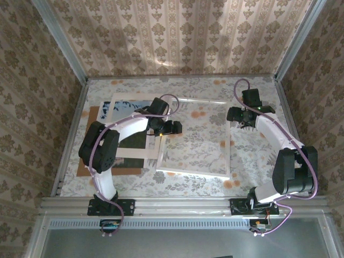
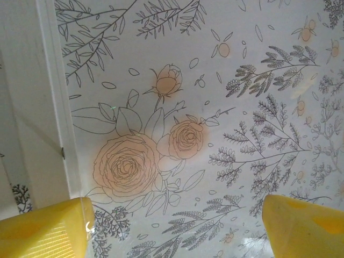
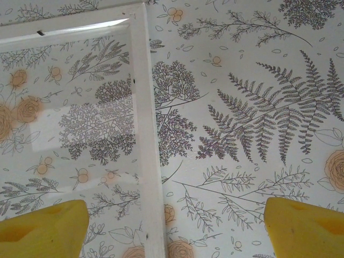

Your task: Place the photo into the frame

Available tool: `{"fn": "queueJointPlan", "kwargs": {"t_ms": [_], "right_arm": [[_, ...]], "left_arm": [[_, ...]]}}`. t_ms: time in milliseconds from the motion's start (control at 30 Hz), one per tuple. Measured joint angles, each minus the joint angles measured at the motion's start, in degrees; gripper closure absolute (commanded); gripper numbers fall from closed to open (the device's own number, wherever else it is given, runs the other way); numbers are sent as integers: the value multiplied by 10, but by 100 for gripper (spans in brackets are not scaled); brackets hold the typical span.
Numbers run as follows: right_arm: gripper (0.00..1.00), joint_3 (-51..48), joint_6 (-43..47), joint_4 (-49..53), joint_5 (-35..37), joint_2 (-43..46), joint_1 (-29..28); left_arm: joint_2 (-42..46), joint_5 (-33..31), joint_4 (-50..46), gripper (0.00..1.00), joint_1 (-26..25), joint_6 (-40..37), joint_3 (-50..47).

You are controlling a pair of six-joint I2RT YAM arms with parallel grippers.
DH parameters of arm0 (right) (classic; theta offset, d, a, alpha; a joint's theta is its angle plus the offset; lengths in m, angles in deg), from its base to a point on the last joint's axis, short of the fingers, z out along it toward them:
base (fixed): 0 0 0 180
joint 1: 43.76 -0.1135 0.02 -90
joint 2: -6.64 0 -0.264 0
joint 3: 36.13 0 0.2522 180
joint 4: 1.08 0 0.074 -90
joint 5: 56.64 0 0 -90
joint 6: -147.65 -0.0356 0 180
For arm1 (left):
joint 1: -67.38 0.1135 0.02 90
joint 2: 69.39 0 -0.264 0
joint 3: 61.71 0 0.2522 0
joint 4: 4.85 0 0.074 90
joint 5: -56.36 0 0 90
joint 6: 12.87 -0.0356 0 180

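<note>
The frame (image 1: pixel 228 145), white and thin-edged with a clear pane, lies flat in the middle of the table. The photo (image 1: pixel 126 106) lies to its left, its blue sky and dark hill showing under a white mat, partly hidden by my left arm. My left gripper (image 1: pixel 165 128) hangs over the frame's left part. In the left wrist view it (image 2: pixel 177 215) is open, yellow fingers (image 2: pixel 48 231) wide apart above the pane, nothing between them. My right gripper (image 1: pixel 240 115) is open over the frame's right edge (image 3: pixel 145 134), its gap (image 3: pixel 176 215) mostly over bare table just right of the rail.
A white cardboard mat (image 1: pixel 107 126) lies over a brown board (image 1: pixel 83 164) at the left, its edge next to the frame's left rail (image 2: pixel 54 80). Patterned walls close in the table on three sides. Floral table cover shows near the front edge (image 1: pixel 177 185).
</note>
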Motion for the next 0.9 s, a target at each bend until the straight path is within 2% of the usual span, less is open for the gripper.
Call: {"fn": "queueJointPlan", "kwargs": {"t_ms": [267,500,633,900], "right_arm": [[13,0,0,0,0,0,-3],[13,-6,-4,-11,-14,-4,-9],[11,-13,-22,-29,-42,-47,-9],[9,-14,-54,-59,-85,-151,-6]], "left_arm": [[15,-35,-28,13,0,-23,4],[25,-38,-25,16,16,-28,-1],[24,-18,-5,15,35,-12,-14],[-9,4,18,15,33,1,-14]]}}
